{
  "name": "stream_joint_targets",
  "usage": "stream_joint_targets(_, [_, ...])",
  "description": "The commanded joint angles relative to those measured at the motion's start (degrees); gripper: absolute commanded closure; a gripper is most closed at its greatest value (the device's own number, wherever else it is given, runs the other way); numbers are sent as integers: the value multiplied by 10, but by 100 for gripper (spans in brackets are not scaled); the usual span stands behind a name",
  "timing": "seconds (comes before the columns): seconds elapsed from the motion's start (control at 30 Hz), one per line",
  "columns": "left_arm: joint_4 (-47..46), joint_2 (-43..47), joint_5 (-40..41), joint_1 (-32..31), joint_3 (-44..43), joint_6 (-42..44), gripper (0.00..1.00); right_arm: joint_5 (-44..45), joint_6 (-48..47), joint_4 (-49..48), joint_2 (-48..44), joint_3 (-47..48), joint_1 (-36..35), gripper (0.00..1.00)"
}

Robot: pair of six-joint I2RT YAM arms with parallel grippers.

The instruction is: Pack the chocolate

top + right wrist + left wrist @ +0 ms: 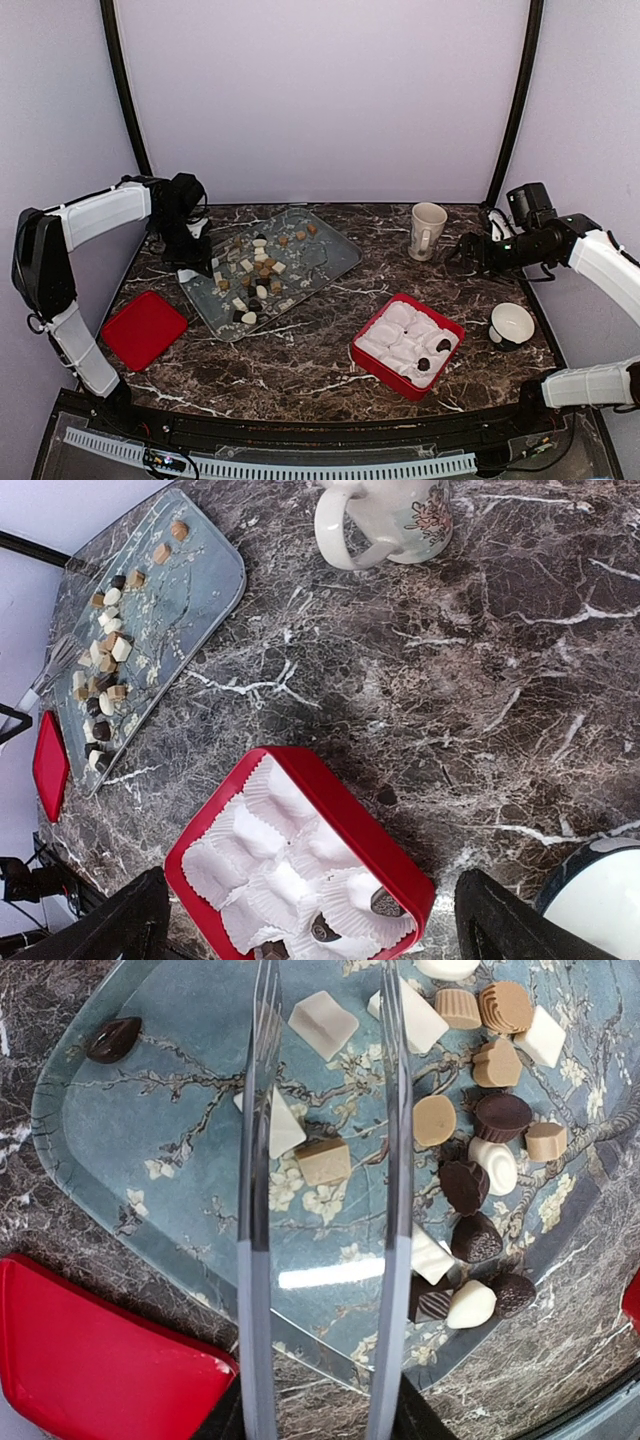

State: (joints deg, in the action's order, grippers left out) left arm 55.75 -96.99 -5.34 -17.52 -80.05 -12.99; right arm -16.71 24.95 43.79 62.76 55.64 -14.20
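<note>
The chocolate (258, 270) is a scatter of dark, tan and white lumps on a blue-grey flowered tray (330, 250). My left gripper (190, 238) hangs open over the tray's left end. In the left wrist view its fingers (255, 1210) straddle a tan piece (323, 1160) and a white one (322, 1022), holding nothing. Most pieces (480, 1160) lie to their right. A red box (372, 362) with white paper cups holds a few dark pieces (443, 345). My right gripper (468, 252) is open and empty, apart from the box, near the mug. Its view shows the box (340, 810) with dark pieces (387, 903).
A red lid (143, 328) lies left of the tray, also in the left wrist view (90, 1360). A cream mug (427, 230) stands at the back right. A white bowl (512, 323) sits right of the box. The tray (200, 570) shows far left in the right wrist view.
</note>
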Motion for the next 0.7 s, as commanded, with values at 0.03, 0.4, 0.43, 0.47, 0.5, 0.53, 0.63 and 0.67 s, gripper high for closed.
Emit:
stream_joint_targets(0.03, [-13, -2, -8, 3, 14, 12, 61, -27, 2, -17, -13, -9, 3, 0])
stream_joint_targets(0.4, [-18, -10, 22, 3, 27, 28, 70, -40, 15, -29, -7, -15, 3, 0])
stream_joint_targets(0.43, [-17, -9, 23, 2, 25, 29, 71, -41, 15, -29, -7, -15, 3, 0])
stream_joint_targets(0.47, [-16, -6, 23, 2, 23, 30, 73, -42, 15, -29, -6, -16, 3, 0])
stream_joint_targets(0.5, [-14, -4, 23, 2, 22, 29, 74, -43, 16, -30, -6, -16, 3, 0])
stream_joint_targets(0.53, [-12, -1, 24, 3, 20, 29, 75, -44, 16, -30, -6, -16, 3, 0])
stream_joint_targets(0.63, [-7, 11, 24, 2, 16, 28, 77, -44, 16, -31, -6, -17, 3, 0])
stream_joint_targets(0.67, [-5, 16, 25, 3, 16, 27, 78, -45, 16, -31, -6, -17, 3, 0])
